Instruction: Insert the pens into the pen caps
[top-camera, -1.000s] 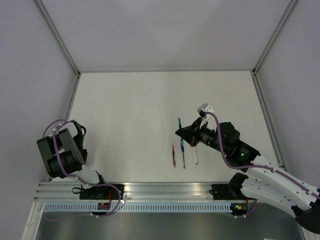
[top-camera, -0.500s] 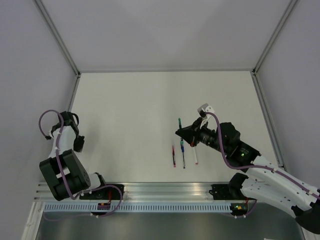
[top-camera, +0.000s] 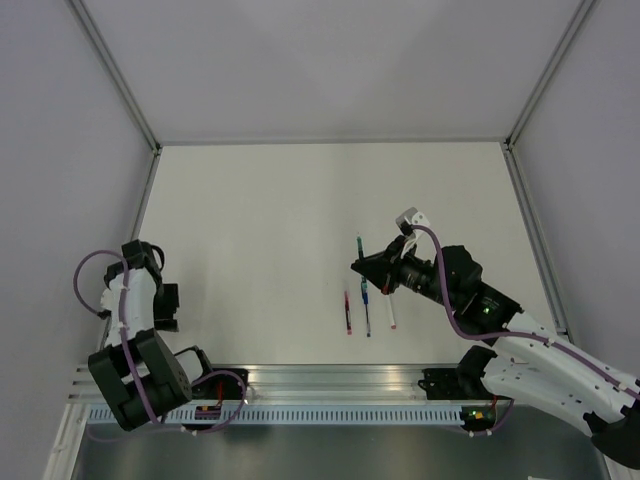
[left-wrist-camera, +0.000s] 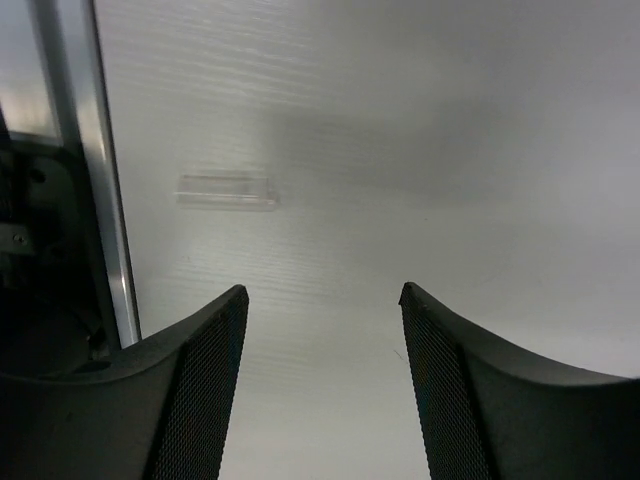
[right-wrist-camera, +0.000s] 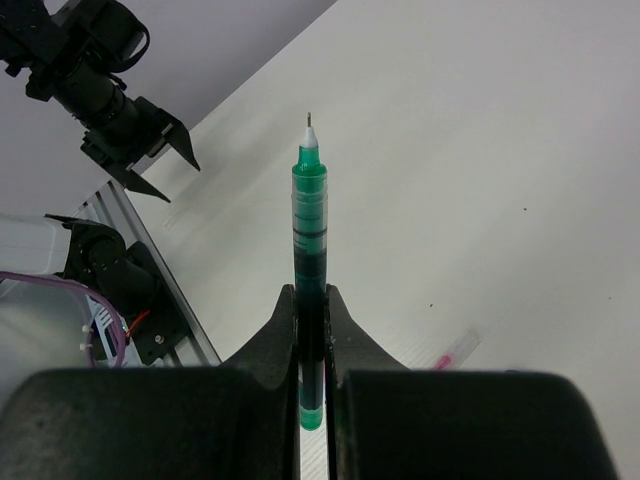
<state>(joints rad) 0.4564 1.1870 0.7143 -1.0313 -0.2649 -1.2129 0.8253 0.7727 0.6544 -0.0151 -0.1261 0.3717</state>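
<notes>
Pens were split between gripper and table. The green pen (right-wrist-camera: 310, 220) was clamped between the closed fingers of the right gripper (right-wrist-camera: 310, 295), its bare writing tip uncapped and pointing up, held clear of the table (top-camera: 250, 220). From above, this pen crossed the fingers near the middle of the table. Just on the near side of it, the red pen (top-camera: 348, 312), blue pen (top-camera: 367, 318) and white pen (top-camera: 391, 312) lay side by side, roughly parallel and apart from one another. Well off to the left, near the table's edge, the left gripper (left-wrist-camera: 322, 295) stood with its fingers spread apart and nothing between them. A short clear tube (left-wrist-camera: 225, 190), shaped like a pen cap, lay flat on the table beyond those fingers, close to the aluminium rail (left-wrist-camera: 100, 180).
</notes>
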